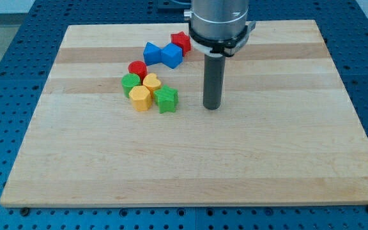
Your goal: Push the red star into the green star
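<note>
The red star point(181, 41) sits near the view's top, just right of two blue blocks. The green star point(167, 99) lies lower, at the right end of a cluster of blocks near the board's middle left. My tip point(212, 107) rests on the board to the right of the green star, apart from it, and well below the red star. It touches no block.
Two blue blocks point(161, 54) lie side by side left of the red star. A red cylinder point(137, 68), a green cylinder point(130, 82), a yellow heart point(151, 82) and a yellow hexagon point(140, 98) crowd left of the green star. The wooden board point(190, 160) lies on a blue perforated table.
</note>
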{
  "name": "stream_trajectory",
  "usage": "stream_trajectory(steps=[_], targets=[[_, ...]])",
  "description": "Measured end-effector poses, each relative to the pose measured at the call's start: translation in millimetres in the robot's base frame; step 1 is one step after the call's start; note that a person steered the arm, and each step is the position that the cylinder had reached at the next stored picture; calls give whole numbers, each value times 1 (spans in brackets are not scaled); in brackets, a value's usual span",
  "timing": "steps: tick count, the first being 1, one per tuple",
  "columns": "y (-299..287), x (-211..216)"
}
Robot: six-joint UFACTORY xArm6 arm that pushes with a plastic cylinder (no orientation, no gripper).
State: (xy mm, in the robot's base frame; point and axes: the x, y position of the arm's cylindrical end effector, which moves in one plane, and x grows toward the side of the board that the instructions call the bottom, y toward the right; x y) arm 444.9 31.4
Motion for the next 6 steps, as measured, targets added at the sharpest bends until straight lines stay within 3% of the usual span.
stream_trajectory(steps=[1, 4, 6], targets=[[0, -13], [33, -188], [-28, -249]])
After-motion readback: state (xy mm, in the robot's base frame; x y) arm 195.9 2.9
